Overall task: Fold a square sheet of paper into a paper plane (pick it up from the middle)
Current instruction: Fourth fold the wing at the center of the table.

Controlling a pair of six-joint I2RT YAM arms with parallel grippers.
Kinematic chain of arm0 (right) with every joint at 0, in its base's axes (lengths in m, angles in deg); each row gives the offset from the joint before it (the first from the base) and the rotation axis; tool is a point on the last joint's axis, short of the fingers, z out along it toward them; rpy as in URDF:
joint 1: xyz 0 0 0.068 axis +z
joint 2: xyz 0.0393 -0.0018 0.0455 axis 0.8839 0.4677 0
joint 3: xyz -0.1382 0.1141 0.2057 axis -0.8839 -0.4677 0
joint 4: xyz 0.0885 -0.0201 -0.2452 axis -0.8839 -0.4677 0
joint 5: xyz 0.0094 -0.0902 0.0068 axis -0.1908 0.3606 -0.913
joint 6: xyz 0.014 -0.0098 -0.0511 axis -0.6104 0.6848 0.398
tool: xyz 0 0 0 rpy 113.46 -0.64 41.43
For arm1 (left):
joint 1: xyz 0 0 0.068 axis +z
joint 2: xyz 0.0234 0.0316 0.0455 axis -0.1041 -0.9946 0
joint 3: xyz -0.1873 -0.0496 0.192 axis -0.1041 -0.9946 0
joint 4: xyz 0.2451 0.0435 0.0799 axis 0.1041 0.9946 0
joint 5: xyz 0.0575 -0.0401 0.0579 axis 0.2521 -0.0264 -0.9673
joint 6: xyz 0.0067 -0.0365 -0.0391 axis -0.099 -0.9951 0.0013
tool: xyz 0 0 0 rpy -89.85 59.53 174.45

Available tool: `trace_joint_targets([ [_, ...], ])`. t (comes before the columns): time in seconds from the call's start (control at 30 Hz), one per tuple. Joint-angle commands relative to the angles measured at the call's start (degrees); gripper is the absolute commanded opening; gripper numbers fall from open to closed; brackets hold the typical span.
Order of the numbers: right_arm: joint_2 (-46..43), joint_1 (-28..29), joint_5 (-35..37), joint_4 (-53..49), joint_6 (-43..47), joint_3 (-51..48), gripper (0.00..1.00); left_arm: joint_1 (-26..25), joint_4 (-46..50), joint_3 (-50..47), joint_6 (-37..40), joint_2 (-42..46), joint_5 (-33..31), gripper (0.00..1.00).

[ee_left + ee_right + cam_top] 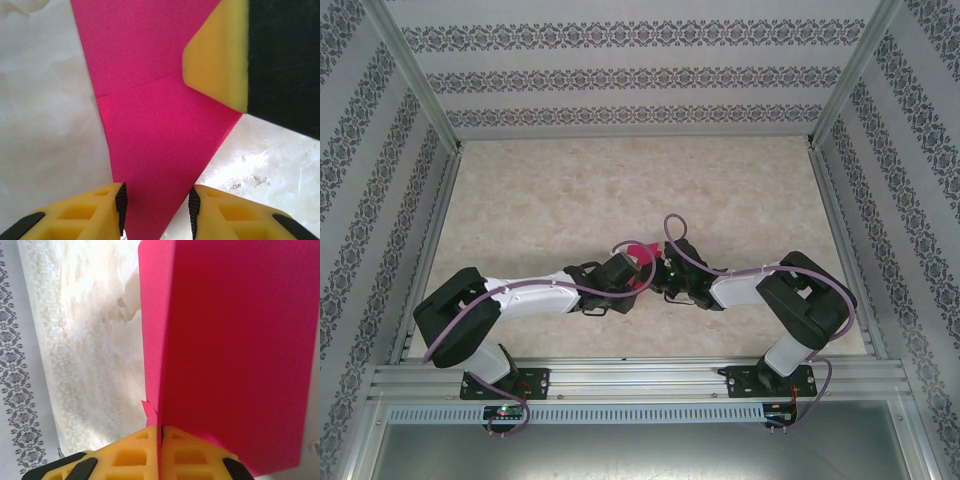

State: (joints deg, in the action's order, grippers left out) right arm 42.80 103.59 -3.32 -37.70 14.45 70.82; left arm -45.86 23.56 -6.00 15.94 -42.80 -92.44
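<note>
The partly folded sheet of paper (160, 130) tapers toward the left gripper (157, 202), its narrow end lying between that hand's parted, released fingers. Its long axis runs straight out ahead of them, and a faint crease crosses it. The right gripper (161, 434) is clamped on the sheet's folded edge, with a panel standing upright just ahead. Beneath both lies a glossy cream, marble-patterned table (620, 180), enclosed by damask-striped walls (620, 80) and aluminium rails (640, 375). The paper is thin, matte magenta.

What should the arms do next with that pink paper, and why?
Probably close the left gripper on the pointed tip of the folded pink paper: the left jaws stand open on either side of that tip, while the right gripper is shut on the paper, holding it.
</note>
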Motion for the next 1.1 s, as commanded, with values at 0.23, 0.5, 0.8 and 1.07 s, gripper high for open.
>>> trace_joint_targets([
  [0.23,-0.7,-0.2,0.5,0.2,-0.7,0.5,0.07,-3.0,-1.3,1.3,-2.3,-1.8,-5.8,0.33],
  [0.5,-2.0,-0.7,-0.1,-2.8,0.6,1.2,0.15,-3.4,-0.1,0.8,-2.9,-1.3,-8.7,0.16],
  [0.8,-5.0,-2.9,-2.9,-11.4,5.9,4.1,0.26,-3.2,0.0,0.0,-1.2,-1.8,-8.7,0.07],
  [1.07,-8.8,-3.2,-2.8,-18.0,10.5,5.5,0.35,-0.8,-3.4,-2.7,-1.5,0.4,-3.9,0.04],
])
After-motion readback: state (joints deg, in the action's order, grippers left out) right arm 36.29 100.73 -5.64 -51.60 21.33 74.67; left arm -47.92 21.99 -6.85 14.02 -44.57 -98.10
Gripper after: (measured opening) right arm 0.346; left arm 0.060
